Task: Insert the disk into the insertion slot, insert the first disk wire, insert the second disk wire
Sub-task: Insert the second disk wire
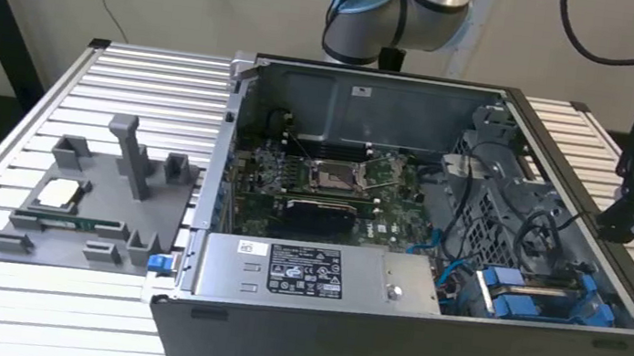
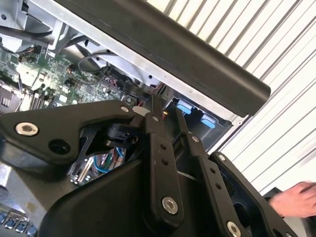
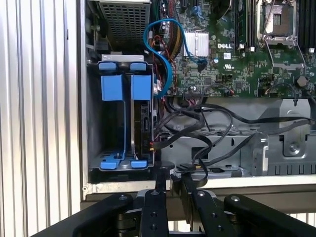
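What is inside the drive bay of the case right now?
Inside the insertion slot, blue carrier frames stand on edge, a dark drive in one. Its far end is covered by them.

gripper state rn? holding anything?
Gripper: fingers close together, part open, the end of a black disk wire held; it sits at the case edge beside the insertion slot.
Person's hand: empty, resting on the table.

Evenly lit, bright, diffuse. Soft shadow inside the computer case [image 1: 431,248] in the exterior view. Glare off the ribbed table [image 2: 276,74] in the second wrist view, washed nearly white. Gripper linkage [image 2: 163,163] close up, dark, slightly soft. Motherboard [image 3: 237,54] sharp in the first wrist view.
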You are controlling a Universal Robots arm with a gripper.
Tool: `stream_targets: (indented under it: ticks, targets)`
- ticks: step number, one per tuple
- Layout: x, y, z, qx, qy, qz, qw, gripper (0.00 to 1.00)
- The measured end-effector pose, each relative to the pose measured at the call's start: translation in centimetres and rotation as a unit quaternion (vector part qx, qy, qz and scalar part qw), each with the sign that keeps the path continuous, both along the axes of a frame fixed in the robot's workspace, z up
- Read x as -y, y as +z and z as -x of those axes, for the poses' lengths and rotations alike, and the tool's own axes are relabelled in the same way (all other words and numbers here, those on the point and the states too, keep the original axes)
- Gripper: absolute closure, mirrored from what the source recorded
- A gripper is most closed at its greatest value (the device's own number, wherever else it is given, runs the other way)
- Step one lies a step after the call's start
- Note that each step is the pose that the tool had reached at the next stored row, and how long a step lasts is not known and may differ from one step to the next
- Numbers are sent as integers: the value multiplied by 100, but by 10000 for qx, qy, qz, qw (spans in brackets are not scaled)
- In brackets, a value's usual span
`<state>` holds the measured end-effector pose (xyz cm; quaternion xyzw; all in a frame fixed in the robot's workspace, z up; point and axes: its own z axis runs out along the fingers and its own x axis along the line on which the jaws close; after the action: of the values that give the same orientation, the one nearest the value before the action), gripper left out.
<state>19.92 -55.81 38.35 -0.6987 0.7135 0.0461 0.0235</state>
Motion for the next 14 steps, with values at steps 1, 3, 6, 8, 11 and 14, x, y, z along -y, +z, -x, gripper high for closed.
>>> stream_targets:
  ticks: [1, 3, 6, 8, 11, 14]
  targets:
    - [0, -7, -1, 0, 0, -17, 10000, 73]
    - [-1, -20, -3, 0, 0, -50, 10000, 73]
    - [-1, -32, -5, 0, 0, -80, 10000, 75]
    - [-1, -33, -5, 0, 0, -83, 10000, 82]
    - [0, -34, -5, 0, 0, -84, 10000, 84]
    - [0, -34, -5, 0, 0, -84, 10000, 84]
